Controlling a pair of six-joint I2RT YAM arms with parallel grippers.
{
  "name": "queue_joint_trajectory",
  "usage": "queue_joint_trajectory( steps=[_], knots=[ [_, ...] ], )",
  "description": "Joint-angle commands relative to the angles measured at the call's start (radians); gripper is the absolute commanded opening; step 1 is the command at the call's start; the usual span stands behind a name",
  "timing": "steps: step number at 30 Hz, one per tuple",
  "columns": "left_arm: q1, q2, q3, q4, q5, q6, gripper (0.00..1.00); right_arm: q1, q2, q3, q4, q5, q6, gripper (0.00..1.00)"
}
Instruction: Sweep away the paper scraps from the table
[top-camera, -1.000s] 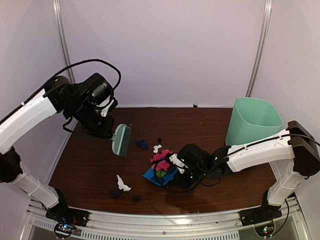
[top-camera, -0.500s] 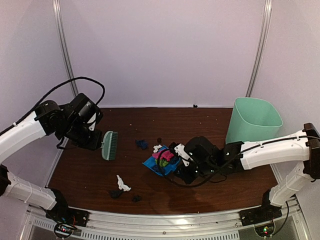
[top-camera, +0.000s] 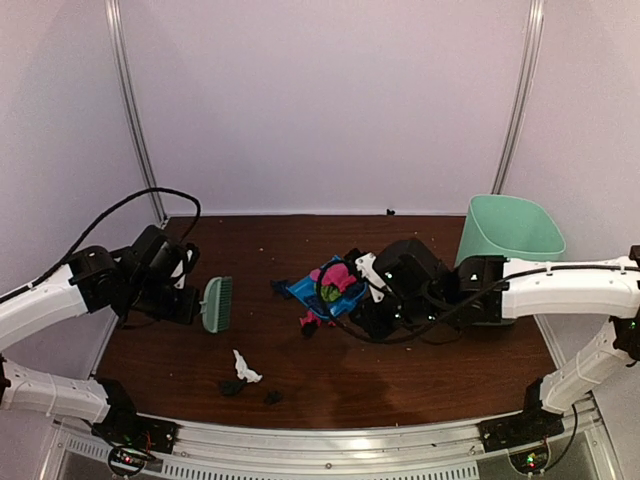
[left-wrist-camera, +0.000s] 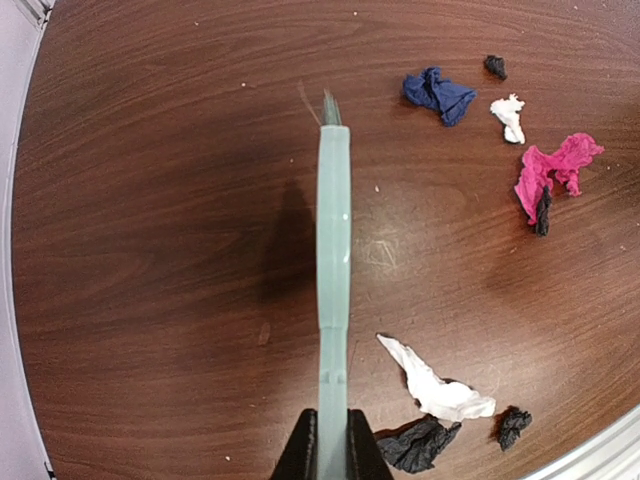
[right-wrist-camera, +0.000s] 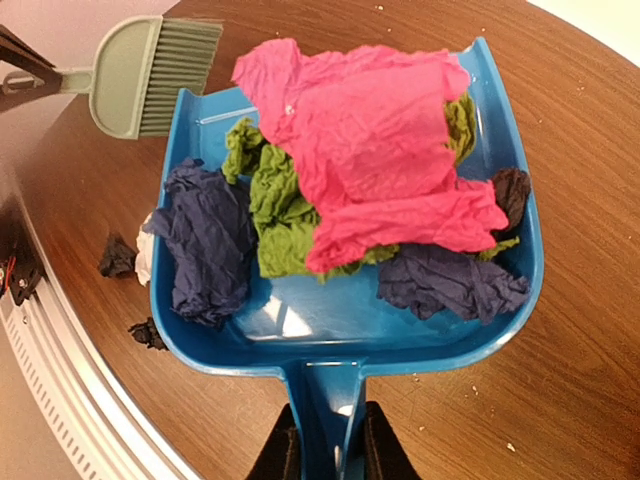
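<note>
My right gripper (right-wrist-camera: 330, 452) is shut on the handle of a blue dustpan (right-wrist-camera: 330, 335), which it holds off the table (top-camera: 450, 370). The pan carries paper scraps: pink (right-wrist-camera: 370, 140), green (right-wrist-camera: 275, 215) and dark blue (right-wrist-camera: 205, 240). My left gripper (left-wrist-camera: 332, 452) is shut on the handle of a mint-green brush (left-wrist-camera: 333, 250), held low at the left with its head (top-camera: 216, 304) pointing right. Loose scraps lie on the wood: dark blue (left-wrist-camera: 438, 93), white (left-wrist-camera: 509, 115), pink (left-wrist-camera: 555, 170), a white strip (left-wrist-camera: 432, 385) and black wads (left-wrist-camera: 420, 443).
A mint-green bin (top-camera: 505, 240) stands at the back right, just beyond the right arm. A silver rail (top-camera: 330, 440) runs along the near edge, close to the white and black scraps (top-camera: 244, 368). White walls enclose the back and sides.
The right arm has lifted the loaded dustpan; a pink scrap now shows where it lay. The left arm has drawn the brush left and lower.
</note>
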Motion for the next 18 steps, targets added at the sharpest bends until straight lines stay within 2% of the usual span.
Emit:
queue_joint_trajectory(
  steps=[1,5,18],
  knots=[
    [0.015,-0.054,-0.047,0.141,-0.006,0.008,0.0,-0.004,-0.026,0.115,-0.101,0.048,0.019,0.0],
    [0.015,-0.09,-0.11,0.195,0.008,0.0,0.0,-0.026,-0.025,0.227,-0.175,0.042,0.021,0.0],
    [0.023,-0.11,-0.116,0.205,-0.04,0.003,0.0,-0.187,-0.034,0.47,-0.409,-0.009,0.102,0.0]
  ],
)
